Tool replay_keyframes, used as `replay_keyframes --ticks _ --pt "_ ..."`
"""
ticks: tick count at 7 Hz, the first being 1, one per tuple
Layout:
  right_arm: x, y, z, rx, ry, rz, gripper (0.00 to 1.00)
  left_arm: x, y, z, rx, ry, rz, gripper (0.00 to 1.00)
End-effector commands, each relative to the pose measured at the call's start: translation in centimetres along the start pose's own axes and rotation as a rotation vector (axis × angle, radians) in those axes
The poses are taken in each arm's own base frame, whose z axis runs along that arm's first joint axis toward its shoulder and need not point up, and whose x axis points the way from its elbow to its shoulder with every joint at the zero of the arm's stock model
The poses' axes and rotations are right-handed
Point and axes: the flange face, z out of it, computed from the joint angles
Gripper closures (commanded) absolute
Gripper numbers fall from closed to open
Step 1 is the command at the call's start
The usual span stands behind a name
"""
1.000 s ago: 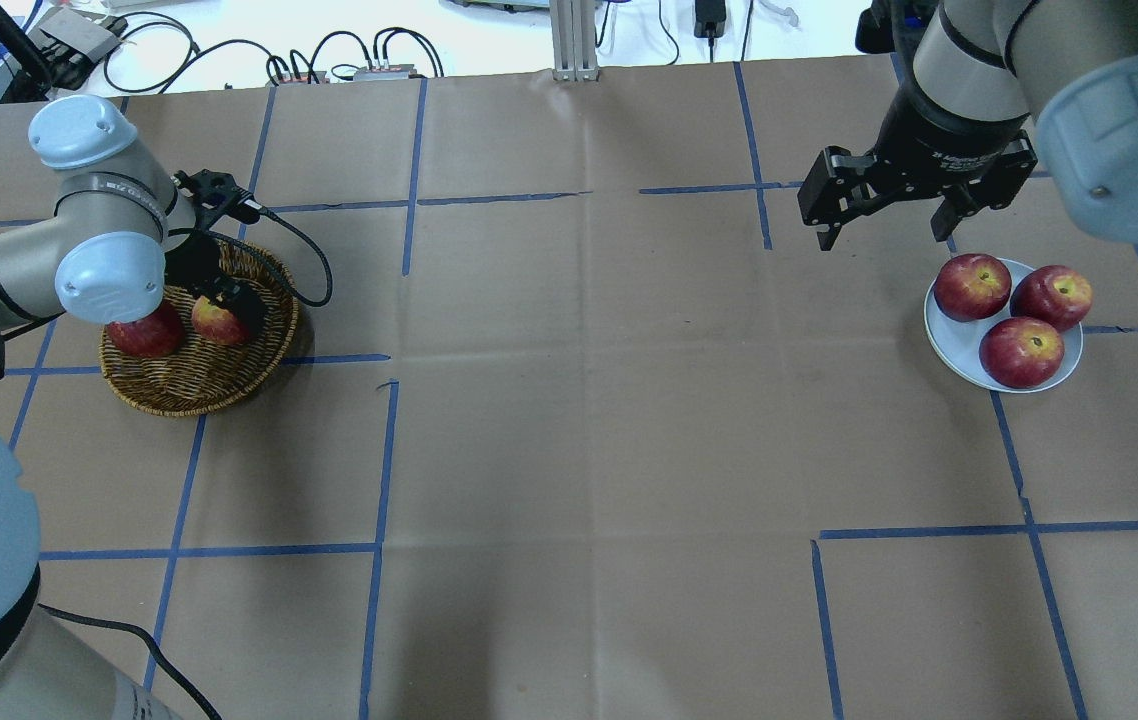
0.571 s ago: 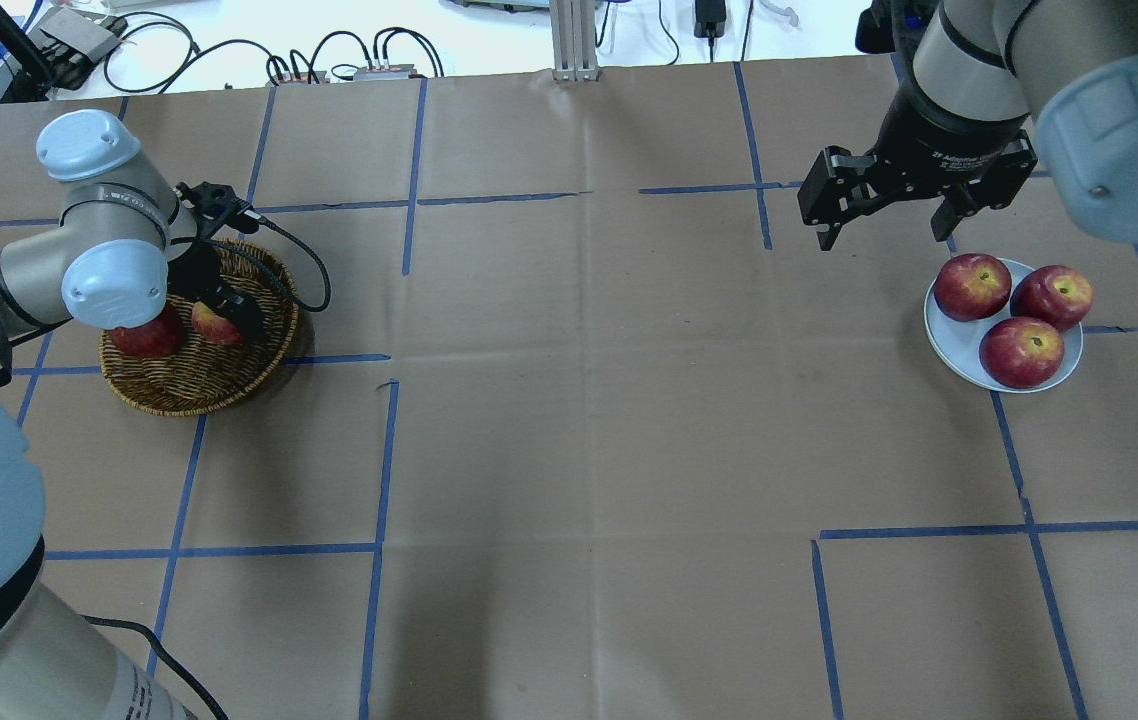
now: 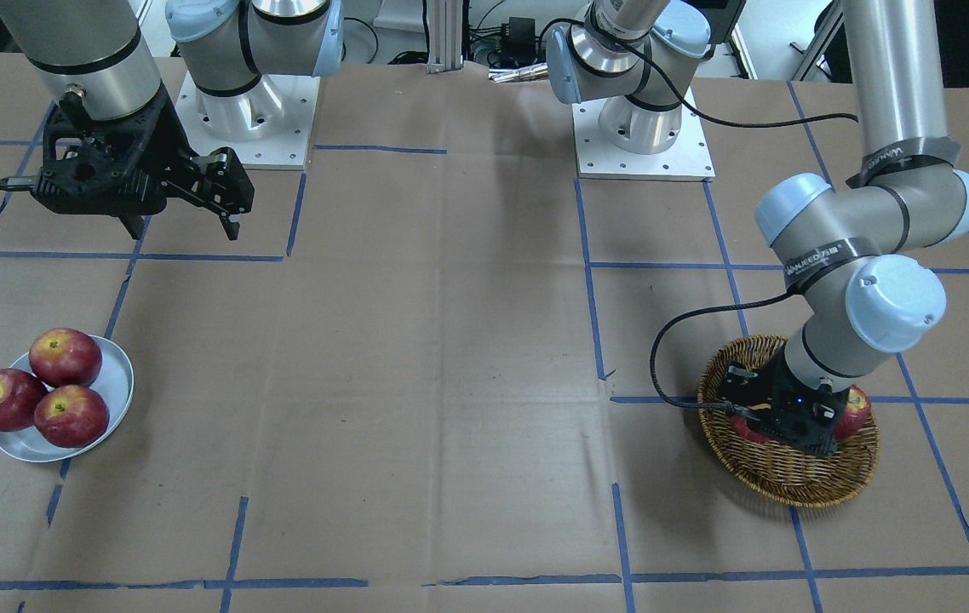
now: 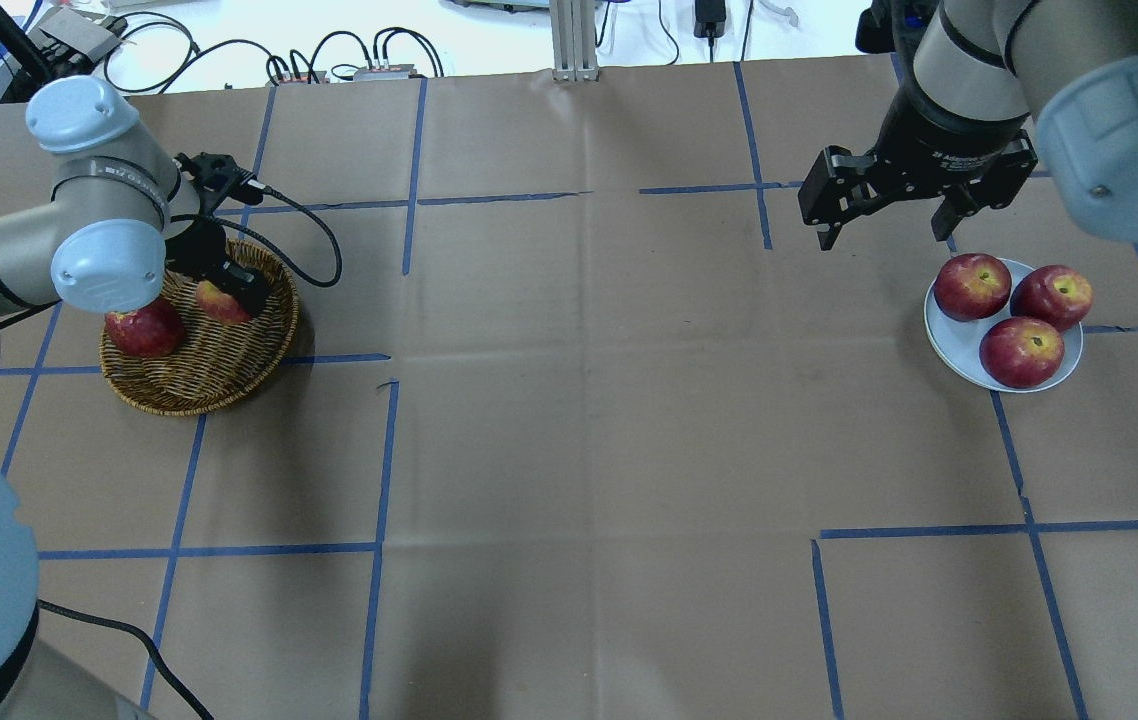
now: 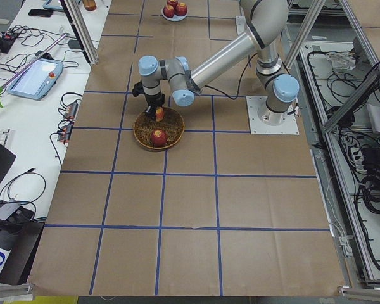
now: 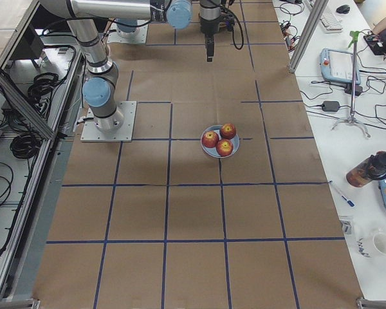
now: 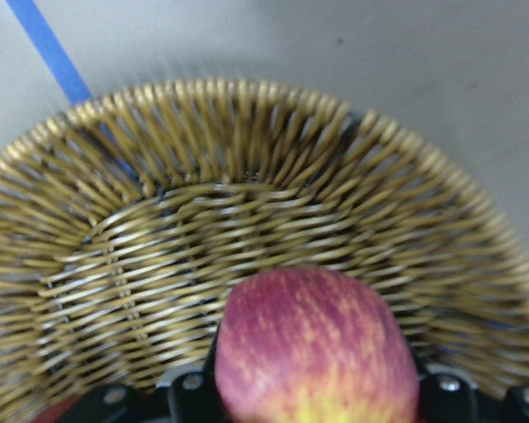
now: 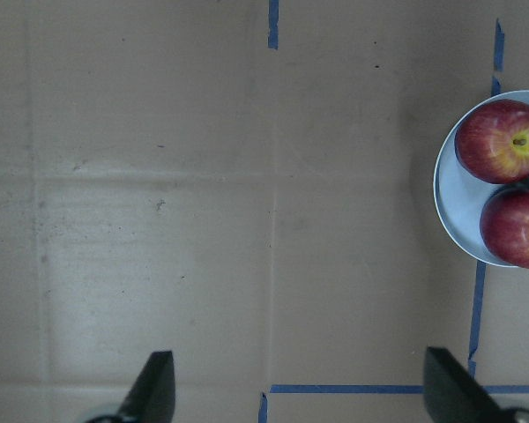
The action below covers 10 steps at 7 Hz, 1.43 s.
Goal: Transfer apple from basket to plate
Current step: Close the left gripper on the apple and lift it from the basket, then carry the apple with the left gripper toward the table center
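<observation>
The brown wicker basket point(image 4: 191, 398) sits at the table's left and holds two apples. My left gripper point(image 4: 229, 292) reaches into it and is shut on the paler apple point(image 4: 216, 301). In the left wrist view this pinkish-red, yellow-streaked apple point(image 7: 316, 352) fills the space between the fingers, above the basket's weave point(image 7: 247, 176). The dark red apple point(image 4: 142, 331) lies beside it in the basket. The pale plate point(image 4: 947, 338) at the right holds three deep-red apples. My right gripper point(image 4: 886, 240) is open and empty, hovering just left of and beyond the plate.
Blue tape lines cross the brown paper table cover. A black cable point(image 4: 314, 235) loops from my left wrist past the basket's far rim. The plate's edge point(image 8: 445, 198) shows at the right of the right wrist view. Cables and boxes lie beyond the table's far edge.
My left gripper has shifted toward the basket's far side with the paler apple in it, slightly raised. The right arm has not moved.
</observation>
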Motion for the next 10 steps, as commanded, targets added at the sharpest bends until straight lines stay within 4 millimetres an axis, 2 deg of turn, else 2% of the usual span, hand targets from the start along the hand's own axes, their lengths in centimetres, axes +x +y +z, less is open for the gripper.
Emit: replay_keyframes --ticks 1,2,3,4,5,6,7,10 --pt "0.0 0.0 0.0 0.0 -0.001 0.0 0.0 10.4 -4.1 -5.6 -0.016 0.025 -0.133 0.61" --pt "0.0 0.0 0.0 -0.001 0.0 0.0 0.0 16.1 -6.2 -6.3 -0.01 0.021 -0.189 0.61" --pt "0.0 0.0 0.1 -0.003 0.0 0.0 0.0 21.6 -7.3 -5.8 -0.013 0.027 -0.222 0.61" --pt "0.0 0.0 -0.1 0.0 0.0 0.0 0.0 26.5 -8.2 -3.9 -0.027 0.024 -0.254 0.61" --pt "0.0 -0.1 0.1 -0.001 0.0 0.0 0.0 30.4 -9.7 -1.3 0.003 0.035 -0.245 0.61" --pt "0.0 0.0 0.0 -0.001 0.0 0.0 0.0 33.5 -11.1 1.9 0.031 0.071 -0.255 0.61" --pt "0.0 0.0 0.1 -0.003 0.0 0.0 0.0 35.1 -11.5 4.5 0.025 0.073 -0.248 0.61" --pt "0.0 0.0 0.1 -0.003 0.0 -0.001 0.0 37.0 -11.2 4.7 0.02 0.072 -0.222 0.6"
